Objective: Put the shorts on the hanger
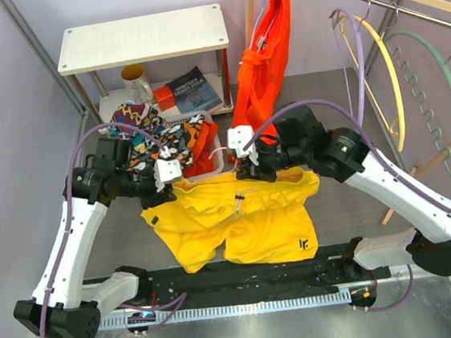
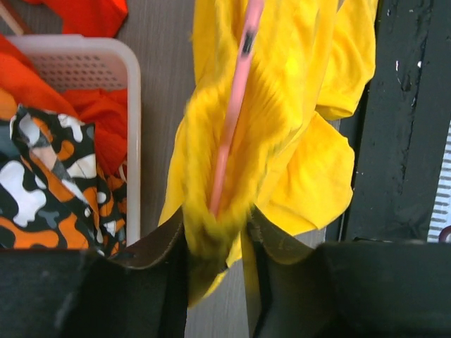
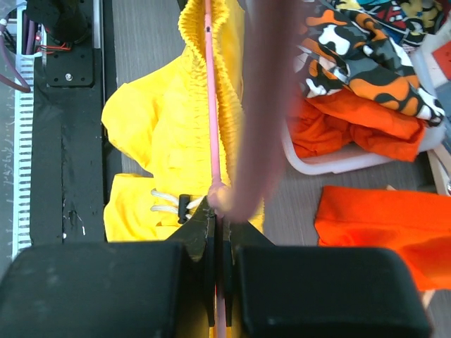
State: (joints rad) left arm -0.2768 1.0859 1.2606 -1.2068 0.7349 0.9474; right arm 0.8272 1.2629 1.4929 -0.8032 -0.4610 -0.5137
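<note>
The yellow shorts [image 1: 239, 224] hang by their waistband between my two grippers, with the legs resting on the table. In the left wrist view the thin pink hanger [image 2: 232, 113] runs into the gathered waistband of the shorts [image 2: 303, 162]. My left gripper [image 2: 217, 225] has its jaws parted around a blurred fold of that fabric, with a gap showing on one side. My right gripper [image 3: 220, 211] is shut on the hanger [image 3: 210, 105] rod, beside the white drawstring of the shorts [image 3: 162, 127]. A blurred pink shape rises next to it. From above, the left gripper [image 1: 168, 175] is at the left end of the waistband and the right gripper is near its middle.
A white basket [image 1: 218, 155] behind the shorts holds orange and patterned cloth [image 2: 42, 183]. An orange garment [image 1: 266, 60] hangs at the back. Lilac [image 1: 357, 66], yellow [image 1: 391, 71] and green [image 1: 445, 105] hangers hang at right. A white shelf [image 1: 143, 36] stands at the back left, and a black mat [image 1: 244, 273] lies at the near edge.
</note>
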